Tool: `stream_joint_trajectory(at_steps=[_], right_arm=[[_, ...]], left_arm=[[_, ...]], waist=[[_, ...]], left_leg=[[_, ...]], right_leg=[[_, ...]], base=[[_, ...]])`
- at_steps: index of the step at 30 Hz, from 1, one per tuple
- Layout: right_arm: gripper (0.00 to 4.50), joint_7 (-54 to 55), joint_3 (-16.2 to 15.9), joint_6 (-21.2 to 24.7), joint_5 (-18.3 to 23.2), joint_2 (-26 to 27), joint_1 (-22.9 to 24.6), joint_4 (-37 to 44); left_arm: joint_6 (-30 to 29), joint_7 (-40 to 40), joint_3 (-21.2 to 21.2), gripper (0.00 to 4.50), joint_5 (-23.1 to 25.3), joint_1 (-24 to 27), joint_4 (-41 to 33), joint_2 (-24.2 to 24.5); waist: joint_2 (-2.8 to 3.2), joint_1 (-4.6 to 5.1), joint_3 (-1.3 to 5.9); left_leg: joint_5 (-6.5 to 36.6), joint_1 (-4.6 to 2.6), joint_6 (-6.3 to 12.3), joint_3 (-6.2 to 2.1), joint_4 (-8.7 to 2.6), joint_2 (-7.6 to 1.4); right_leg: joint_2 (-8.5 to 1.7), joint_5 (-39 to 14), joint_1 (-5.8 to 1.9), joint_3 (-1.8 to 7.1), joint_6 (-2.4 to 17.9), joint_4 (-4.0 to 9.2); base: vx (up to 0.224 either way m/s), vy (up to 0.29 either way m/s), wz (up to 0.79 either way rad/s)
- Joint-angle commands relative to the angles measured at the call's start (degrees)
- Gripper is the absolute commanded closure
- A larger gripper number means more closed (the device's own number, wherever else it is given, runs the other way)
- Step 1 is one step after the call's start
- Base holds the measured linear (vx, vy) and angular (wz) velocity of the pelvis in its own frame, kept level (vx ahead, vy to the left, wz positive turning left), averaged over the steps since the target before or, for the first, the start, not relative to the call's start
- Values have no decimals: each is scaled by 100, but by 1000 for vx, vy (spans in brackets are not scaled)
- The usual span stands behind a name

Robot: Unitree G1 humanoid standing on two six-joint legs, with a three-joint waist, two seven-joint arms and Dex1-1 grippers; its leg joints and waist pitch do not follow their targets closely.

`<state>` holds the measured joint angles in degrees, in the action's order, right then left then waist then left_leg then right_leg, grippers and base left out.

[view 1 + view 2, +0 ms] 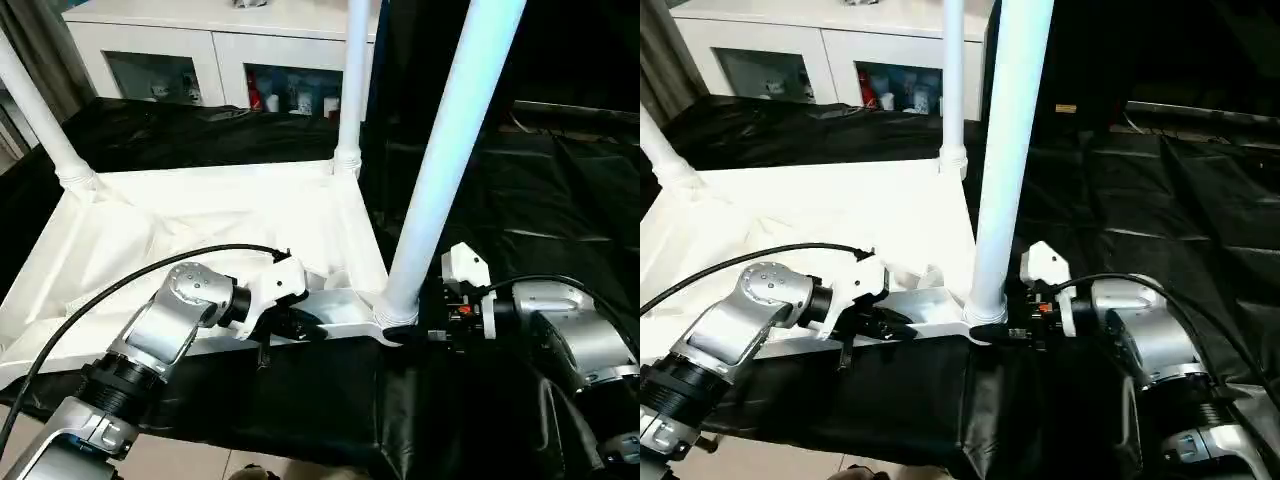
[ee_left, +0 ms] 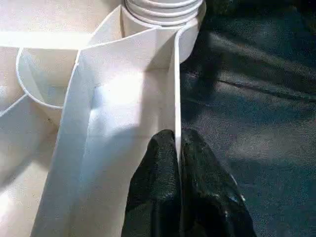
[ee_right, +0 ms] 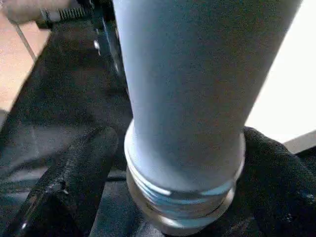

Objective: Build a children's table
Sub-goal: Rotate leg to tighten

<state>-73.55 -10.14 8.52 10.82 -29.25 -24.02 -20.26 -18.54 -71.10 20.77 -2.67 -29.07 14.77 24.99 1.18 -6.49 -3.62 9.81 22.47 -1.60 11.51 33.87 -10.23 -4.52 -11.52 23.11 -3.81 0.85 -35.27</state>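
The children's table lies upside down: its white tabletop [image 1: 200, 215] rests on the black-draped work table with its ribbed underside up. Three white legs stand upright in its corners: one at the far left [image 1: 40, 110], one at the far right [image 1: 352, 80], and a thick near one [image 1: 450, 150] at the near right corner. My left gripper [image 1: 305, 328] is shut on the tabletop's thin near rim [image 2: 177, 89]. My right gripper [image 3: 182, 163] is open around the near leg's base, a black finger [image 3: 74, 177] on each side, just above the threaded collar [image 3: 182, 197].
Black cloth [image 1: 560, 200] covers the work table to the right of the tabletop. A white glass-door cabinet [image 1: 200, 50] stands behind. The table's front edge and bare floor [image 1: 200, 465] lie just below my forearms.
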Motion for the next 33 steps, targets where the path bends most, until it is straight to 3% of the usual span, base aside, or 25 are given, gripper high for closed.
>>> stream_joint_trajectory(at_steps=[1,14,18,21,27,28,29,30,32,33], right_arm=[[61,52,-91,9,-80,40,-27,50],[166,86,-49,38,76,133,29,53],[171,118,-23,73,156,185,89,44],[171,415,168,234,317,403,144,-54],[171,2139,519,269,14,1091,83,-723],[171,2838,668,297,-40,1399,24,-938],[171,3227,754,307,-67,1566,-21,-1057],[171,3412,802,323,-81,1661,-47,-1114],[171,4071,917,303,-170,2037,-151,-1292],[171,4232,916,286,-197,2150,-185,-1341]], left_arm=[[166,-111,-131,450,-385,-95,-383,-136],[201,-100,-119,450,-328,-59,-326,-116],[209,-96,-121,450,-315,-62,-287,-118],[271,125,-137,450,-191,-88,-127,-188],[279,1550,-455,450,168,-464,789,-739],[150,2019,-564,450,222,-614,1042,-954],[73,2273,-619,450,248,-695,1168,-1077],[36,2418,-641,450,270,-742,1239,-1142],[-58,2998,-701,450,367,-926,1494,-1415],[-71,3153,-711,450,397,-973,1561,-1508]], waist=[[-86,22,440],[-68,11,443],[-79,17,432],[-72,16,434],[-95,102,414],[-100,102,430],[-95,143,418],[-88,164,429],[-91,184,427],[-85,189,434]], left_leg=[[647,-134,516,-140,-317,-335],[705,-132,494,-148,-294,-331],[835,-131,403,-152,-297,-330],[861,-134,391,-153,-296,-331],[1106,-148,96,-166,-317,-285],[1060,-152,71,-176,-318,-290],[1044,-148,58,-171,-324,-282],[1005,-123,41,-183,-326,-277],[1041,-146,49,-168,-317,-269],[999,-132,69,-178,-318,-269]], right_leg=[[-421,-470,-287,281,1424,355],[-415,-567,-288,276,1402,341],[-419,-795,-287,283,1345,363],[-418,-834,-278,287,1334,367],[-440,-1437,-268,283,1170,445],[-443,-1423,-288,280,1144,436],[-425,-1390,-260,284,1147,436],[-438,-1357,-295,280,1129,420],[-432,-1378,-267,287,1114,447],[-440,-1316,-288,284,1132,437]], base=[[0,0,0],[0,0,0],[0,0,0],[0,0,0],[0,0,0],[0,0,0],[0,0,0],[0,0,0],[0,0,0],[0,0,0]])
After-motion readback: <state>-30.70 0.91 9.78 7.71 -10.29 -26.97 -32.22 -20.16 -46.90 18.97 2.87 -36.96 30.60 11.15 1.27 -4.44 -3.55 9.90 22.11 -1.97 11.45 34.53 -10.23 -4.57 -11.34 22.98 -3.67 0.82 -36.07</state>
